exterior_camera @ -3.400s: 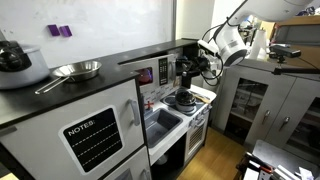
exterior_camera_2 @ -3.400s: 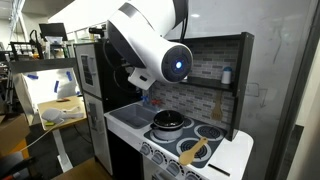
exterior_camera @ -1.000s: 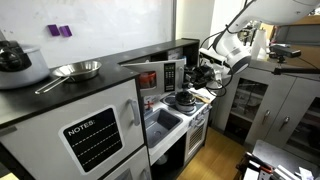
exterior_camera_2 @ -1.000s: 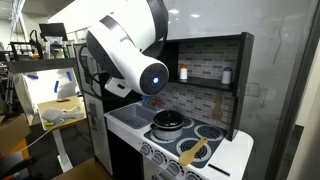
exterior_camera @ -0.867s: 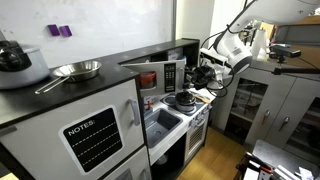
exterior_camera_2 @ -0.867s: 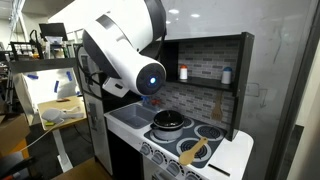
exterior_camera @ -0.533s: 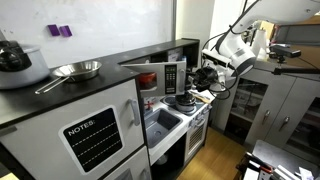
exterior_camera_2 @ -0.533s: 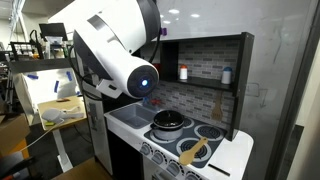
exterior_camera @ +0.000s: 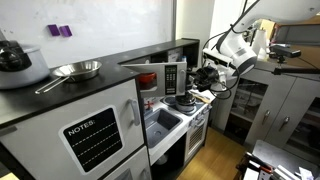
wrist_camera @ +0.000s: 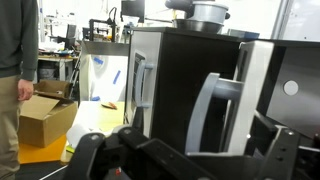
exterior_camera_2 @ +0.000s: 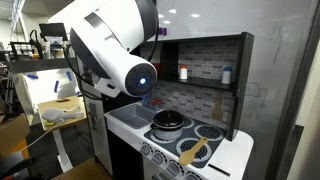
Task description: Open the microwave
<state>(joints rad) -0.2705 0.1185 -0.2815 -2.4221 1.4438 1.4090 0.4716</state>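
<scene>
We find the small grey-and-white toy-kitchen microwave (exterior_camera: 150,77) on the upper shelf of the play kitchen, above the grey sink (exterior_camera: 160,122). Its white-framed door with the dark window (exterior_camera: 172,76) stands open, angled outward. The black Robotiq gripper (exterior_camera: 204,76) hangs just beside the door's free edge. In the wrist view the jaws are spread wide and hold nothing. A grey bar handle (wrist_camera: 215,110), probably the door's, lies ahead of them.

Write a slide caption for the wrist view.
Open hand facing the microwave door and its grey handle; person and cardboard box at left.
</scene>
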